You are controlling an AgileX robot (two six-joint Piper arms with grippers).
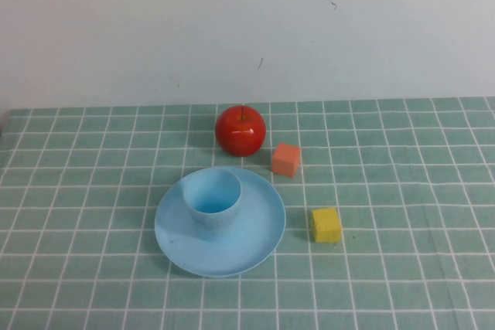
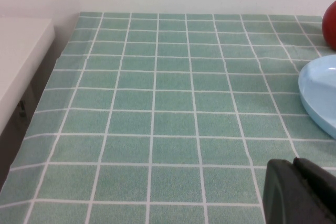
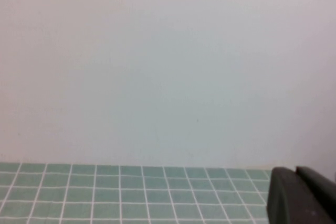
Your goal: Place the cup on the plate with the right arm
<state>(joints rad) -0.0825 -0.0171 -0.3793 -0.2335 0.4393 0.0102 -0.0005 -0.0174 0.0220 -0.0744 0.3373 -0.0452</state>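
1. Covering the table, a green checked cloth [image 1: 402, 268] meets a plain white wall [image 1: 247, 21].
2. The light-blue cup [image 1: 213, 202] stands upright on the light-blue plate [image 1: 255, 249], near a red apple [image 1: 240, 130].
3. The left gripper [image 2: 299, 192] and right gripper [image 3: 302, 198] show only at their wrist views' edges; their opening cannot be told.

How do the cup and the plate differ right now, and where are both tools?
The cup is tall, narrow and upright; the plate is wide, flat and shallow. The cup stands on the plate, left of its centre. Both are light blue. The left tool and right tool sit parked, away from both.
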